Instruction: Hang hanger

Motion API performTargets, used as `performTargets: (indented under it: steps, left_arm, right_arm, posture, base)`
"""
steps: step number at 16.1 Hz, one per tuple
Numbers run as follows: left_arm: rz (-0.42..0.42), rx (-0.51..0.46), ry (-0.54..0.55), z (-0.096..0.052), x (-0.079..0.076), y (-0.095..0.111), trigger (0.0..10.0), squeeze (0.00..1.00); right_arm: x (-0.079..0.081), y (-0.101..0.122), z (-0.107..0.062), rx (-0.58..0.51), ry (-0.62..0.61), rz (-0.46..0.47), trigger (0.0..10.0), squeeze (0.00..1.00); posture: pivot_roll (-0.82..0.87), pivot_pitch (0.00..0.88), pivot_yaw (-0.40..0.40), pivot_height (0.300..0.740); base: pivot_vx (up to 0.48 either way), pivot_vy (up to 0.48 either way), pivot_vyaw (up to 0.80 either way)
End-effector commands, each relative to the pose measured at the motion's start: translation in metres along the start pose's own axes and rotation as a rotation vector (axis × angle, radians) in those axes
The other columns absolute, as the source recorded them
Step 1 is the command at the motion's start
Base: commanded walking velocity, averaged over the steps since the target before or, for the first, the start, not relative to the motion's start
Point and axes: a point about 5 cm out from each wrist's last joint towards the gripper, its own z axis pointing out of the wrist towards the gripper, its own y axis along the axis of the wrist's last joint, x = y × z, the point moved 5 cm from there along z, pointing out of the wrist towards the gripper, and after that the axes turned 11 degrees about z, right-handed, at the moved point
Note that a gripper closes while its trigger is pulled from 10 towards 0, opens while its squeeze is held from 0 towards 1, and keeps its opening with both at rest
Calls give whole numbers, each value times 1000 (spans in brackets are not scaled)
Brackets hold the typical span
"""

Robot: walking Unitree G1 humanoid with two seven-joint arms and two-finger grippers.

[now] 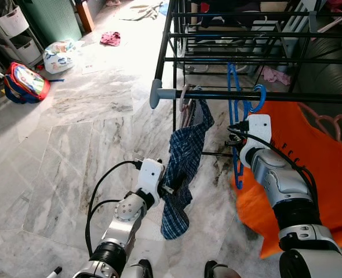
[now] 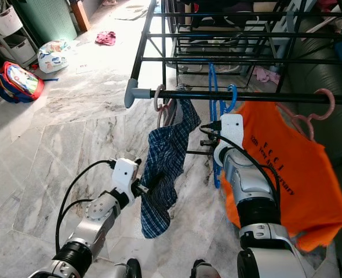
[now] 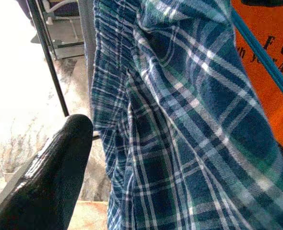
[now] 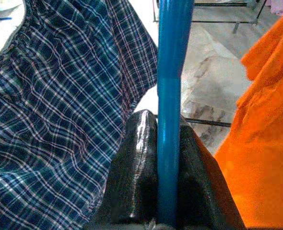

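Note:
A blue hanger (image 1: 236, 116) has its hook over the black rail (image 1: 310, 97) of the drying rack. My right gripper (image 1: 236, 139) is shut on the hanger's lower part, and the blue bar (image 4: 169, 72) runs between its two black fingers (image 4: 136, 167). A blue plaid garment (image 1: 185, 156) hangs from the same rail just to the left. My left gripper (image 1: 167, 188) is low against that garment, open. One finger (image 3: 50, 172) stands off to the side, and the plaid cloth (image 3: 180, 120) covers the other.
An orange shirt (image 1: 316, 174) on a pink hanger (image 1: 333, 124) hangs right of the blue hanger. The rack's grey rail end (image 1: 155, 92) juts left. On the marble floor lie a backpack (image 1: 25, 81), a white bag (image 1: 59, 55) and a red cloth (image 1: 110, 38).

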Motion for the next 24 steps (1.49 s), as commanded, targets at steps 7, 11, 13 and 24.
performTargets:
  steps: [7, 11, 13, 24]
  left_arm:
    - [8, 50, -6, -3, -2, -11, 10000, 0]
    - [12, 57, 3, -5, 2, -13, 10000, 0]
    - [13, 59, 3, -5, 2, -13, 10000, 0]
    - [45, 59, -8, -6, 7, -13, 10000, 0]
  right_arm:
    - [-15, 8, -5, -101, -62, -38, 10000, 1000]
    - [-16, 15, -15, -192, -72, -92, 10000, 1000]
    - [-17, 10, -19, -202, -107, -128, 10000, 1000]
    - [-18, 10, -40, -311, -123, -38, 10000, 1000]
  posture:
    - [-50, 213, 77, 740]
    - [-48, 210, 77, 740]
    - [-51, 209, 79, 740]
    - [-36, 199, 88, 740]
  base:
    - [0, 0, 0]
    - [0, 0, 0]
    - [0, 0, 0]
    - [0, 0, 0]
